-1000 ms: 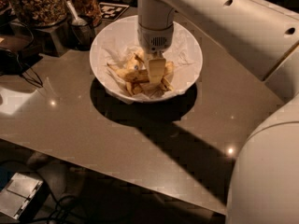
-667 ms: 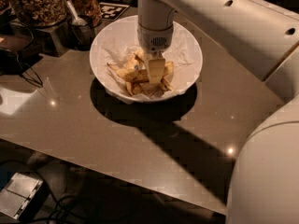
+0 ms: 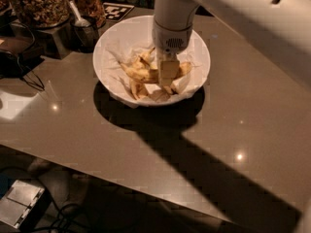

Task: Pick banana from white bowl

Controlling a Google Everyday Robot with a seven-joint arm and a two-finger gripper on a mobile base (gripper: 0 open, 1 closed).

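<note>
The white bowl [image 3: 109, 42] with crumpled white paper lining stands at the back of the brown table. Several yellow bananas lie in it. The plumpest banana [image 3: 137, 73] curves across the middle, and its right part is hidden under my gripper. Thinner pale bananas lie in front of it [image 3: 136, 88] and at the right [image 3: 183, 69]. My gripper [image 3: 167, 75] hangs straight down from the white wrist [image 3: 172, 30] into the middle of the bowl, right on the banana pile.
Glass jars of nuts [image 3: 36, 4] and a metal cup with a spoon [image 3: 85, 29] stand left of the bowl. A black-and-white tag [image 3: 118, 9] lies behind. Cables [image 3: 22, 74] lie at the left. The table's front edge [image 3: 97, 165] runs diagonally, with a box [image 3: 19, 205] on the floor below.
The gripper stays down in the bowl, shifted slightly to the right. The large white arm part at the lower right has left the view.
</note>
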